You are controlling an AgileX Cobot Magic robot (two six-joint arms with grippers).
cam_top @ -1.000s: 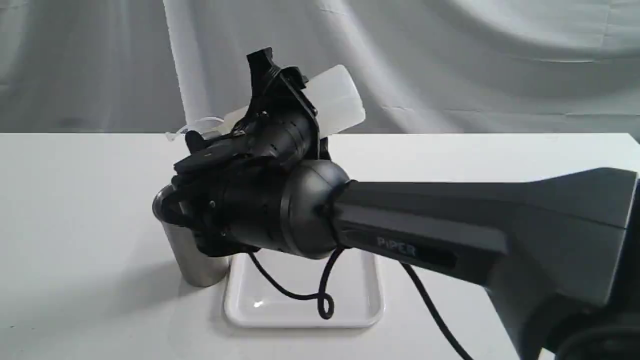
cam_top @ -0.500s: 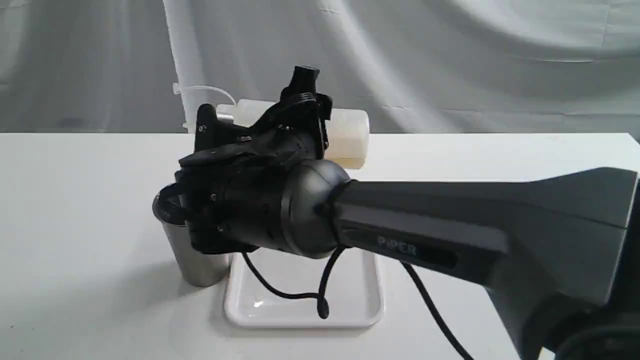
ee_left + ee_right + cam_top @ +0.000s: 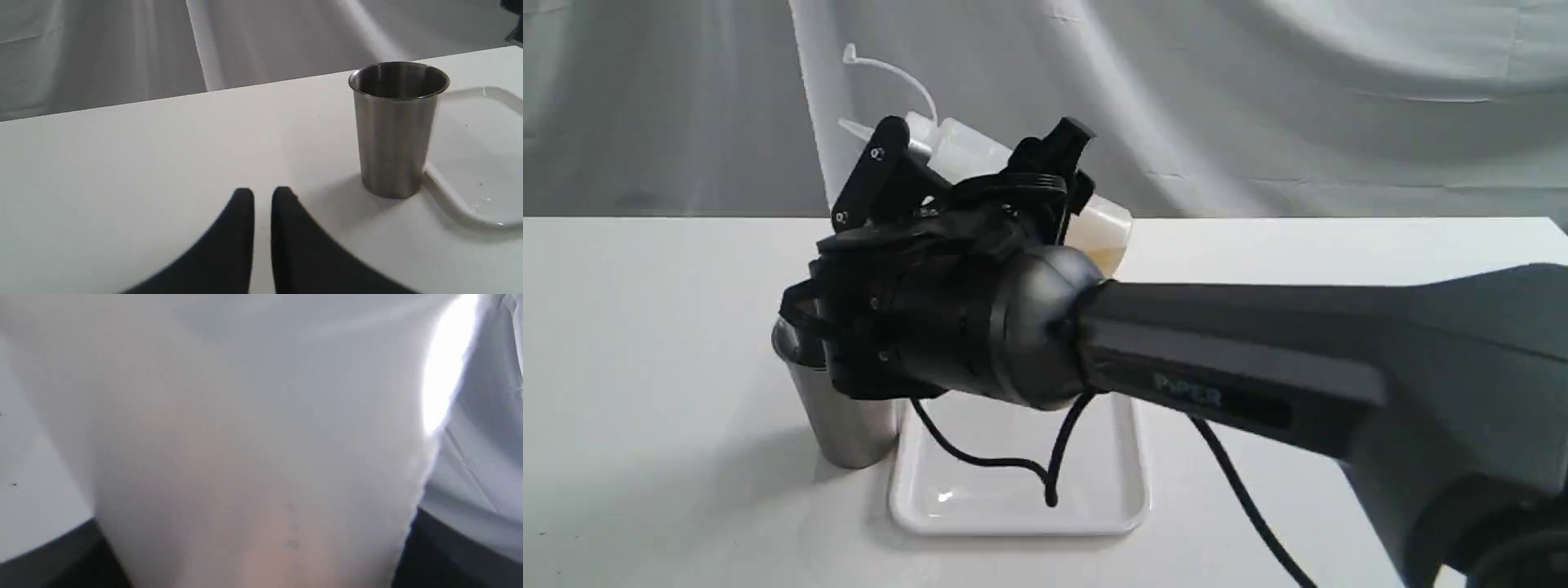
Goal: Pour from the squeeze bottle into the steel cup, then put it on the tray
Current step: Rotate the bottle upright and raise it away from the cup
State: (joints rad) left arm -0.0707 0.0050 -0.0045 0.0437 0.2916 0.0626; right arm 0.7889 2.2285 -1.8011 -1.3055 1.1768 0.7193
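Note:
My right gripper [image 3: 972,163] is shut on the squeeze bottle [image 3: 964,149], held in the air above and behind the steel cup [image 3: 845,429]. The bottle is tilted, its nozzle and cap strap [image 3: 886,69] up to the left and amber liquid at its lower right end. It fills the right wrist view as a whitish blur [image 3: 253,457]. The cup [image 3: 394,130] stands upright on the table, touching the left edge of the white tray [image 3: 1111,498]. My left gripper [image 3: 262,196] hovers low over the table, short of the cup, shut with nothing in it.
A black cable [image 3: 1054,457] from the right wrist dangles over the tray [image 3: 470,212]. The right arm [image 3: 1298,384] spans the right half of the exterior view. Grey cloth [image 3: 1339,106] hangs behind the white table [image 3: 645,367].
The right wrist has rolled back, swinging the bottle's nozzle from pointing down toward the cup to pointing up and left. The liquid has run to the bottle's base. Cup and tray have not moved.

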